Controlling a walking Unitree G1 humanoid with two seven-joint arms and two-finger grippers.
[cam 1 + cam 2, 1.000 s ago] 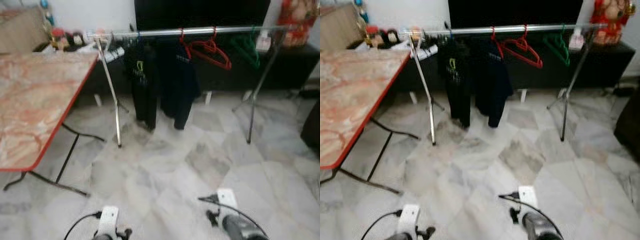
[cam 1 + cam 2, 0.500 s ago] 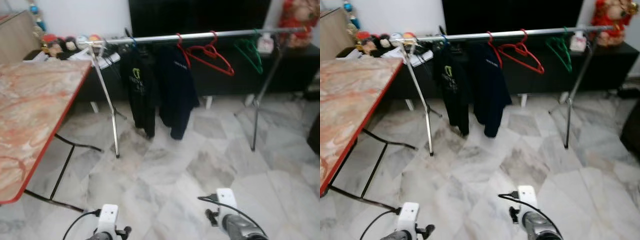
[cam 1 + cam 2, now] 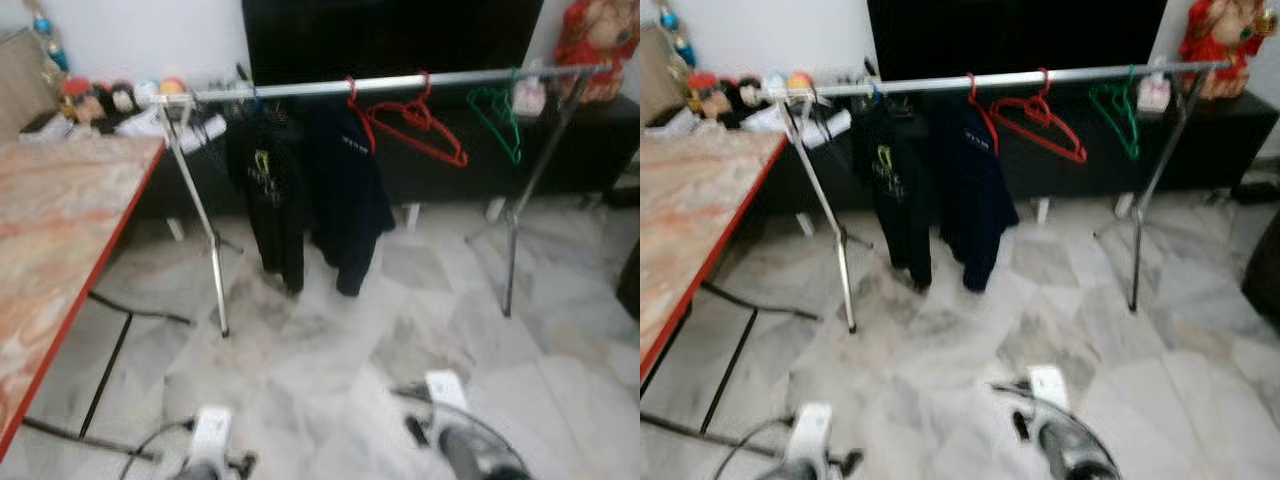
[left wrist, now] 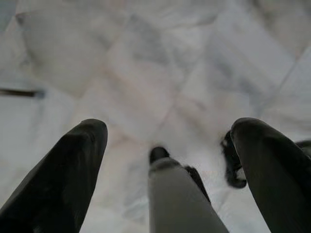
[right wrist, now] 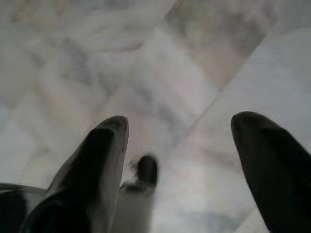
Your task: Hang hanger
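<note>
A silver clothes rail on two stands runs across the room ahead of me. A red hanger and a green hanger hang empty on its right half. Two dark garments hang left of them. Both my arms hang low at the picture's lower edge, the left wrist and the right wrist. In the wrist views, my left gripper and my right gripper are open over the marble floor, with nothing between their fingers.
A folding table with a marbled top and red edge stands at my left. A black cabinet runs behind the rack, with a red figure on it. Small items sit at the back left. Pale floor tiles lie ahead.
The whole picture has shifted: the camera has moved, so the table has slid leftwards and less of it shows. Both arms hang as before.
</note>
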